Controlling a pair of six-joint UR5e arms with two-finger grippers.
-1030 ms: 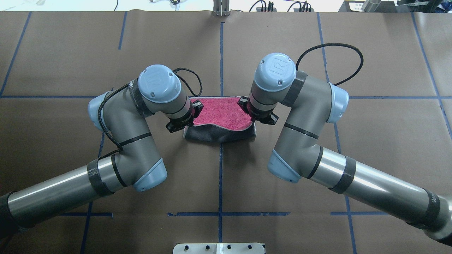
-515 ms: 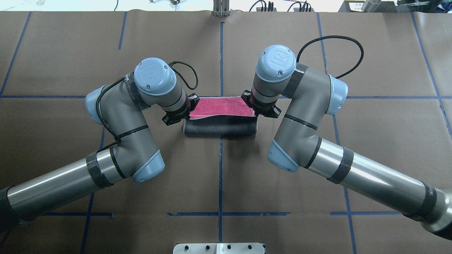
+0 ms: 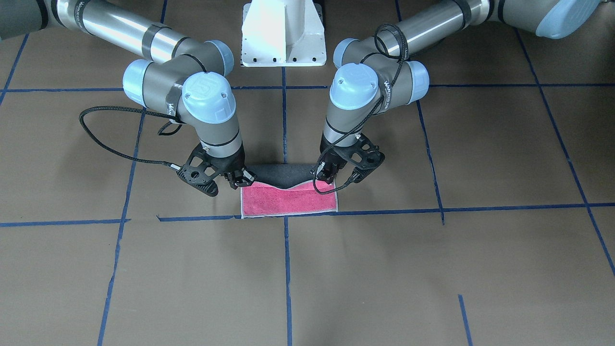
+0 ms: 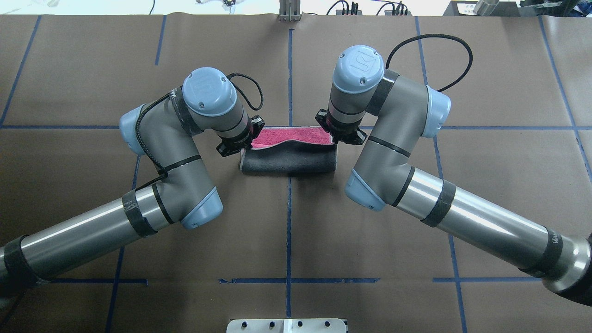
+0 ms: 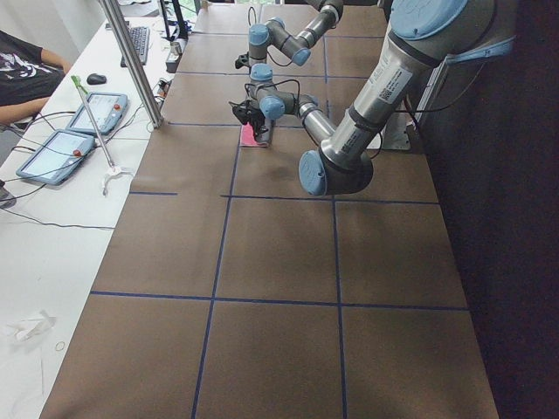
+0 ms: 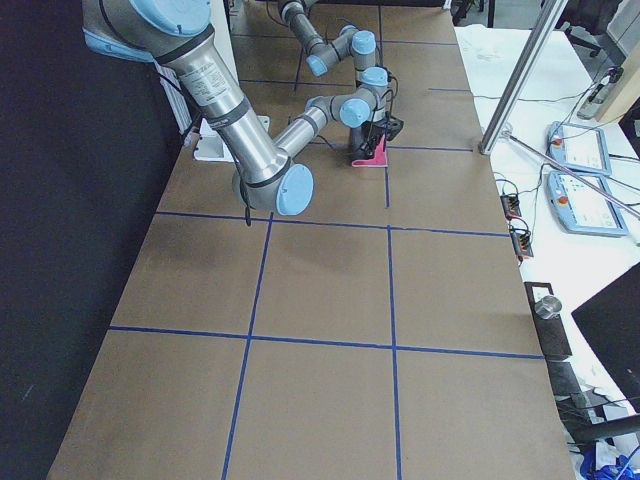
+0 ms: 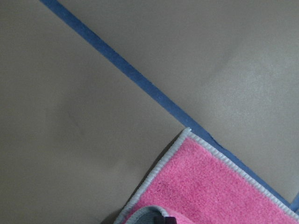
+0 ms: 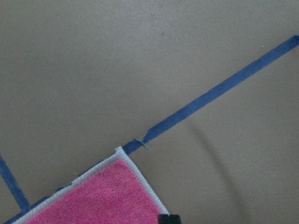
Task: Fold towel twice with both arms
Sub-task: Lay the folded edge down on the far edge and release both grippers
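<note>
The towel lies at the table's middle, partly folded: its grey face (image 4: 289,162) is rolled over, and a strip of the pink face (image 4: 289,134) shows at the far edge. My left gripper (image 4: 246,145) is shut on the lifted edge's left corner. My right gripper (image 4: 334,141) is shut on its right corner. In the front-facing view the lifted grey edge (image 3: 283,174) sags between the left gripper (image 3: 327,186) and the right gripper (image 3: 239,181), above the pink face (image 3: 288,202). The wrist views show the towel's far pink corners (image 7: 210,186) (image 8: 103,196).
Blue tape lines (image 4: 288,69) cross the brown table; the towel's far edge lies along one (image 3: 384,211). The white pedestal base (image 3: 283,33) stands at the robot's side. A pole (image 5: 131,61) and tablets (image 5: 57,153) stand on the operators' side.
Both grippers have moved away from the robot with the towel's edge. The grey face now covers more of the towel, and the pink strip has narrowed.
</note>
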